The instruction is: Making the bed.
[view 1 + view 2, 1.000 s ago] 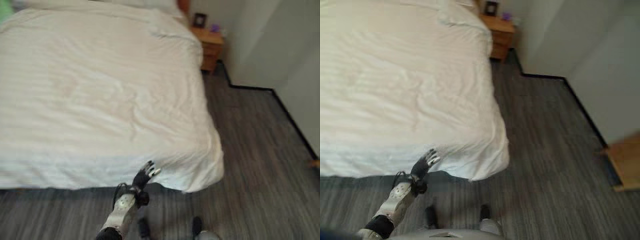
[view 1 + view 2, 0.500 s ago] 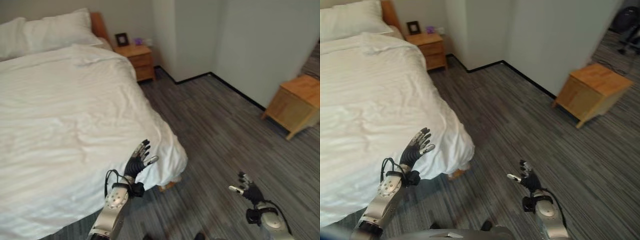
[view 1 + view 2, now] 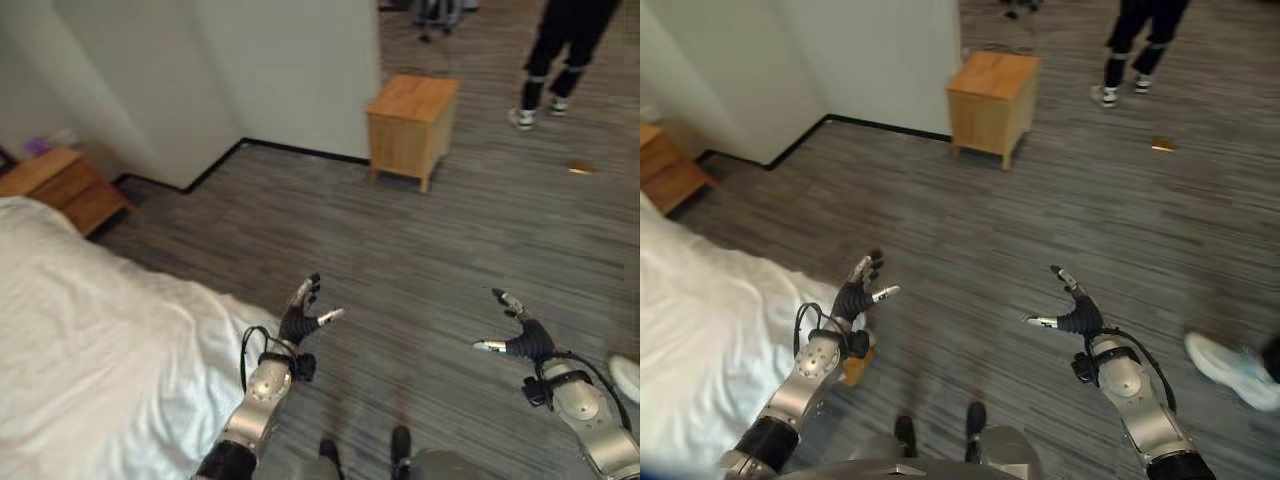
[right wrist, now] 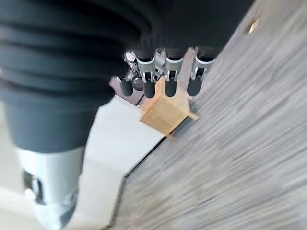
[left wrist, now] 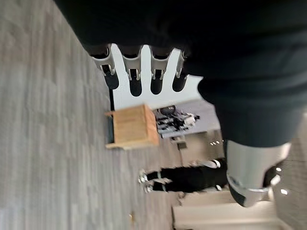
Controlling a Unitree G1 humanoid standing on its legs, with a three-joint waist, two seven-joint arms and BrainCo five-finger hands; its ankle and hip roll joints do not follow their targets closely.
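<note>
The bed with its white striped cover lies at the lower left, its corner hanging down to the floor near my left arm. My left hand is raised over the floor just past that corner, fingers straight and spread, holding nothing. My right hand hovers over the grey floor at the lower right, open too, thumb apart from the fingers. In the left wrist view the fingers point straight toward the far wall. In the right wrist view the fingers are straight as well.
A wooden cabinet stands against the white wall corner ahead. A wooden nightstand sits at the left beside the bed. A person's legs stand at the far right. A white shoe is near my right arm.
The camera has swung far to the right, away from the bed toward the room. Both hands stay raised; the left is still open, and the right has opened from partly closed; the right hand now shows more fully.
</note>
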